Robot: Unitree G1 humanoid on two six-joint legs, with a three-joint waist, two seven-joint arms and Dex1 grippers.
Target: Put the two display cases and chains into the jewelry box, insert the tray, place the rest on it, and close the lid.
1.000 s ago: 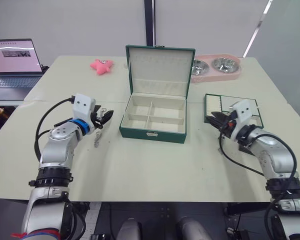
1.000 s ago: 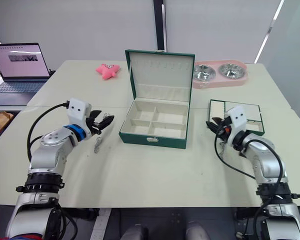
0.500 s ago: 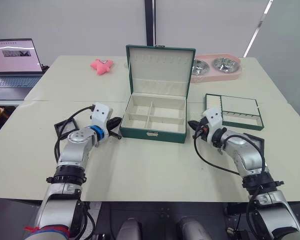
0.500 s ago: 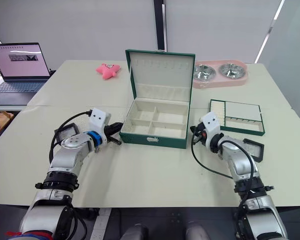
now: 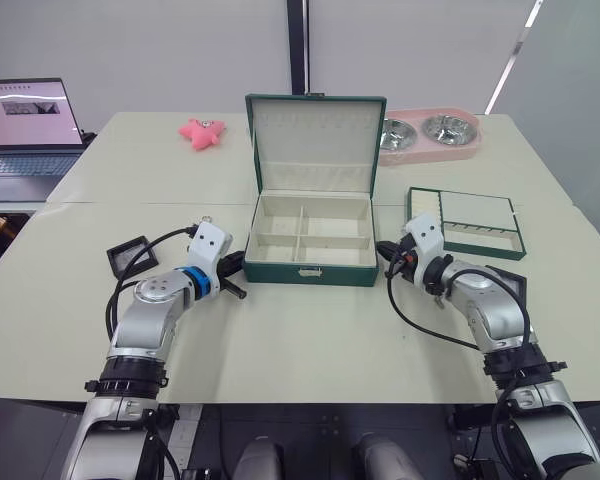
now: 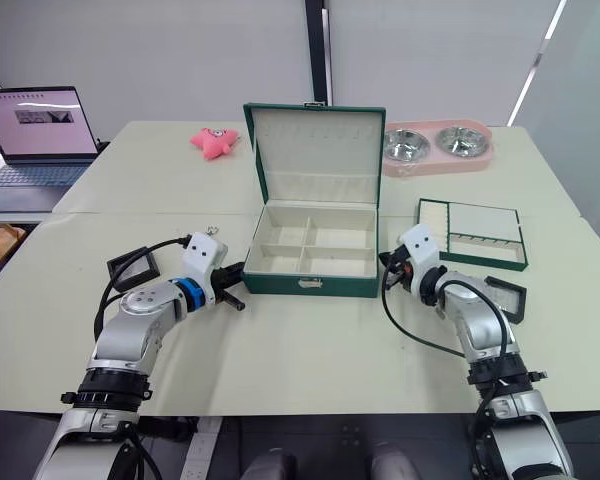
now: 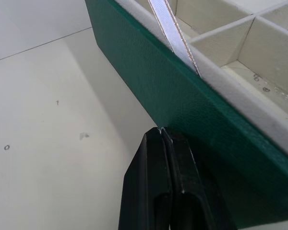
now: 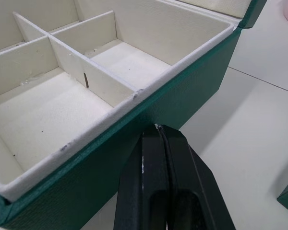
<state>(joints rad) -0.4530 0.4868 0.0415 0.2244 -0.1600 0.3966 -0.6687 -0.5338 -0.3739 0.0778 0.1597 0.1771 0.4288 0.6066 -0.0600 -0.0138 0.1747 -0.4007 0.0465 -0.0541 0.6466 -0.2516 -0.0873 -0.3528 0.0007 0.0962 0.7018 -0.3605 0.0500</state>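
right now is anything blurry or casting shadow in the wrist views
Left wrist view: the left gripper is soft and close to the lens; the jewelry box throws a faint shadow on the table. Right wrist view: the right gripper blurs low down; box compartments look sharp.

The left tool (image 7: pixel 162 132), fingers pressed together, touches the jewelry box (image 7: pixel 182 100) green outer wall.

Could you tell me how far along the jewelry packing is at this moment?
Barely begun. The jewelry box stands open, its compartments looking empty. Both shut grippers, left and right, flank its sides. One display case, the other and the tray remain on the table.
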